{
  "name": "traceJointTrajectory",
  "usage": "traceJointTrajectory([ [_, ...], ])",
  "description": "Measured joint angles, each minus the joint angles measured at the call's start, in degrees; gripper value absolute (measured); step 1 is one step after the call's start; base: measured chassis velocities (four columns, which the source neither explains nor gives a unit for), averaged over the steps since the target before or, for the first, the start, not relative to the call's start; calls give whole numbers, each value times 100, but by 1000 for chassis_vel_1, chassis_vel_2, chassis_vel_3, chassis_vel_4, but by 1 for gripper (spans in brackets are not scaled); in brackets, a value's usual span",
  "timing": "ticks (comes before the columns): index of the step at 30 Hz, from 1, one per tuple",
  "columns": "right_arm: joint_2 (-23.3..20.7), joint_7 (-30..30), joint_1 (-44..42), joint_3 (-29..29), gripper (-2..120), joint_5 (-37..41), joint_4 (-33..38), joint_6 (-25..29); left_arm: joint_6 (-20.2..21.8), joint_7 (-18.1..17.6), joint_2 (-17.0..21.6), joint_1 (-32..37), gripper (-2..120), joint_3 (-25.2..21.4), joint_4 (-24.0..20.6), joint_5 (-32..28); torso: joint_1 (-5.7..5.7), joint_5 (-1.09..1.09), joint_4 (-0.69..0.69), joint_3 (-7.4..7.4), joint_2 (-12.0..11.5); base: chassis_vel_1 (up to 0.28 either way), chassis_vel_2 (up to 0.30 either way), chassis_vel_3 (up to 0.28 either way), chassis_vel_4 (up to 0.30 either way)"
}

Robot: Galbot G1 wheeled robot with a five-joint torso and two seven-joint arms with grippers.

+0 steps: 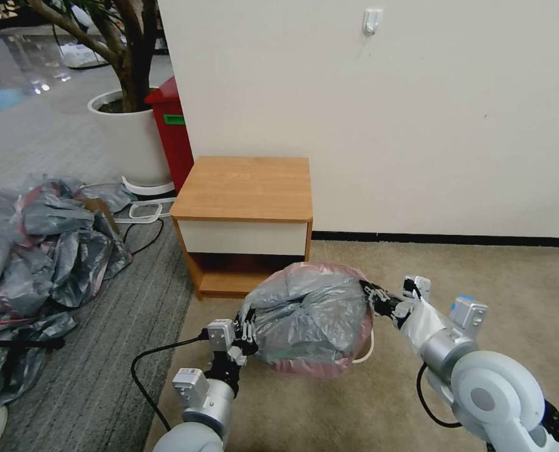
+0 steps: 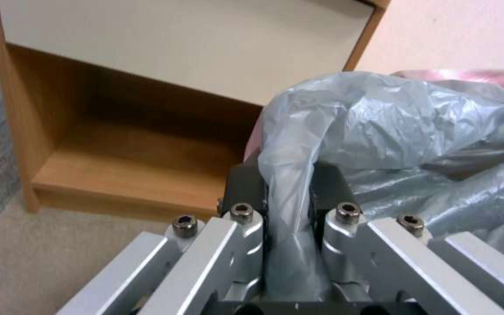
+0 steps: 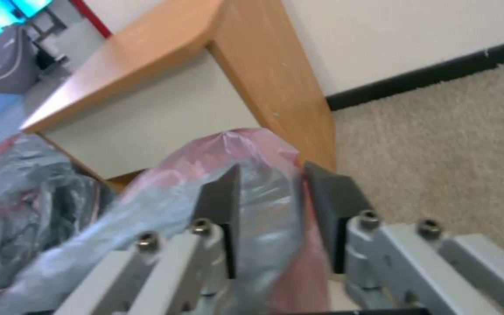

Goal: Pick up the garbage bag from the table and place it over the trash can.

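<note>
My left gripper (image 1: 249, 328) pinches a fold of the thin, crinkly, translucent grey garbage bag (image 1: 311, 317) with its pinkish rim, the plastic bunched between narrow-set dark pads (image 2: 246, 188); my right gripper (image 1: 372, 294) is opening at the opposite side of that rim, pink-grey film filling the gap between its pads (image 3: 220, 199); the bag hangs stretched between the two over the beige carpet (image 1: 468, 270), just in front of the open lower shelf of the small light-brown wooden nightstand (image 1: 245, 188) with a white drawer front; a curve of pale rim, seemingly the cream plastic trash can (image 1: 366, 351), peeks out beneath the bag's right edge, the rest of it covered; what lies inside the bag I cannot tell; the nightstand's top and lower shelf carry nothing; behind the nightstand's left rear corner stands a tall red bin (image 1: 173, 129) bearing a small green label whose writing cannot be read, beside a white planter (image 1: 129, 138) holding a tree; a large heap of grey-pink plastic bags (image 1: 37, 245) sprawls across the grey carpet at far left.
</note>
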Motion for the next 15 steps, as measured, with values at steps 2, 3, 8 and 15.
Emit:
traceJointTrajectory([
  [2, 2, 33, -36, -12, 40, 11, 117, -6, 3, -30, -6, -25, 9, -15, 52, -38, 0, 0, 0, 0, 0, 0, 0, 0, 0],
  [3, 13, 95, -56, -28, 46, 34, 200, -15, 10, -75, -8, -43, 9, -34, 86, -68, 0, 0, 0, 0, 0, 0, 0, 0, 0],
  [8, 50, 178, -175, -54, 64, 94, 473, -22, 56, -221, -10, -124, 9, -171, 141, -245, -1, 0, 0, 0, 0, 0, 0, 0, 0],
  [15, 118, 186, -351, -147, 86, 108, 831, -67, 131, -457, -5, -220, 9, -353, 142, -627, 0, -1, 0, 0, 0, 0, 0, 0, 0],
])
